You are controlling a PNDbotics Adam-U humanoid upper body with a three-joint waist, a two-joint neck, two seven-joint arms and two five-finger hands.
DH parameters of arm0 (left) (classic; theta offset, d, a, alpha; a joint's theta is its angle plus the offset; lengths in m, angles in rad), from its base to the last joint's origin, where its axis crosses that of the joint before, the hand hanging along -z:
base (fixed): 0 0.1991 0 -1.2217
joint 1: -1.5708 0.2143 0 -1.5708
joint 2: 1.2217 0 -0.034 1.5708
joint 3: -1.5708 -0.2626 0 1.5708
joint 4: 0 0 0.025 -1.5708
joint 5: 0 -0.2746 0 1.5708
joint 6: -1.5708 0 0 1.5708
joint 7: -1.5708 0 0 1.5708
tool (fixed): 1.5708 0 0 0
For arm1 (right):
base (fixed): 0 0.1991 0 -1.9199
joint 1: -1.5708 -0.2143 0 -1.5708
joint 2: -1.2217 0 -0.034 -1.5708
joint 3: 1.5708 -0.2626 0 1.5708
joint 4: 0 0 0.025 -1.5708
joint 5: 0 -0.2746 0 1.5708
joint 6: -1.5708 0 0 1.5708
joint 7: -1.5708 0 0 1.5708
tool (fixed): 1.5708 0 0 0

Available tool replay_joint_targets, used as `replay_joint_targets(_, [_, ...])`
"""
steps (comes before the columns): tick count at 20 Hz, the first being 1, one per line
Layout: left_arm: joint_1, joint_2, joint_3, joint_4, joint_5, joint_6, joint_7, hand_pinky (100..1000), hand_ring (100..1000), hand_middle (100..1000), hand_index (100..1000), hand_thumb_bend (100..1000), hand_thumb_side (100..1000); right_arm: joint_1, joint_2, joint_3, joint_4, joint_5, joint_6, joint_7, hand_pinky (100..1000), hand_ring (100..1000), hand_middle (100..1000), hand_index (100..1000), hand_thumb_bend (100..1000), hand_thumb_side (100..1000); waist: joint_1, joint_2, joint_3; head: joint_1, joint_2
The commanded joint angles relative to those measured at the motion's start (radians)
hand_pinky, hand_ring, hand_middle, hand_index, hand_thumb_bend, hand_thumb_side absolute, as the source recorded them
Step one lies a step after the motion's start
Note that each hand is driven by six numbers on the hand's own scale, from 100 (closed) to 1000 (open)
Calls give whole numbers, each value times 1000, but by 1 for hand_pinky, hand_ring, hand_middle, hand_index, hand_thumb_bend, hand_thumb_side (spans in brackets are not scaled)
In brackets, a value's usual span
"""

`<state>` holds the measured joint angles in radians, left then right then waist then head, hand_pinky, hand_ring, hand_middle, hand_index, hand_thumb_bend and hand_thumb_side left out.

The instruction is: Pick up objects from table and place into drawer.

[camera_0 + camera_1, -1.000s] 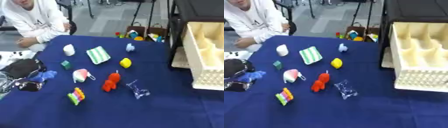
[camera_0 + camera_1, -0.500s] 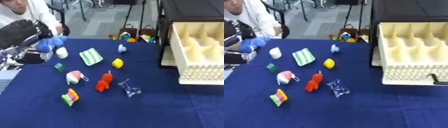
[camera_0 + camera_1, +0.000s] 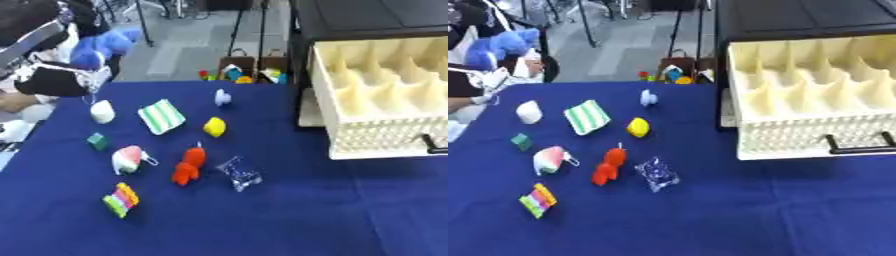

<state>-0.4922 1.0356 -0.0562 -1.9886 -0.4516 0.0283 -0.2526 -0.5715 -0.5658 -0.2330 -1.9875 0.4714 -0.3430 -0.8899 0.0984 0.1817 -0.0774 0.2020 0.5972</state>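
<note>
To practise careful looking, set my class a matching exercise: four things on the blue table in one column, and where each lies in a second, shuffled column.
Column one:
1. red toy
2. striped green and white cloth
3. rainbow block
4. cream drawer

Column two:
A. nearest the table's front edge, on the left
B. pulled open on the right, its compartments bare
C. middle of the table, beside a clear packet
D. farther back, between a white object and a yellow object

Pairs: 1-C, 2-D, 3-A, 4-B

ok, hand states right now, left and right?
Left hand: raised at upper left, holding a blue plush toy; exact finger pose cannot be told.
Right hand: not in view.
</note>
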Motion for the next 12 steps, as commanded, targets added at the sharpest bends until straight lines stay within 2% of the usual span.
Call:
replay_joint_targets(1, [-67, 2, -16, -11, 46, -28, 5, 193, 457, 365, 505, 100, 267, -23, -12, 12, -13, -12, -21, -17, 713, 755, 730, 722, 100, 705, 2, -16, 0, 5, -1])
replay_joint_targets(7, [-203, -55, -71, -7, 143, -15, -26, 185, 451, 341, 491, 100, 274, -44, -10, 28, -13, -19, -25, -17, 712, 754, 730, 723, 100, 705, 15, -12, -13, 8, -8])
replay_joint_targets(12, [-274, -84, -99, 13, 219, -28, -37, 183, 449, 335, 486, 100, 277, -58, -9, 41, -13, -23, -29, -17, 712, 755, 730, 722, 100, 705, 31, -8, -30, 44, -5])
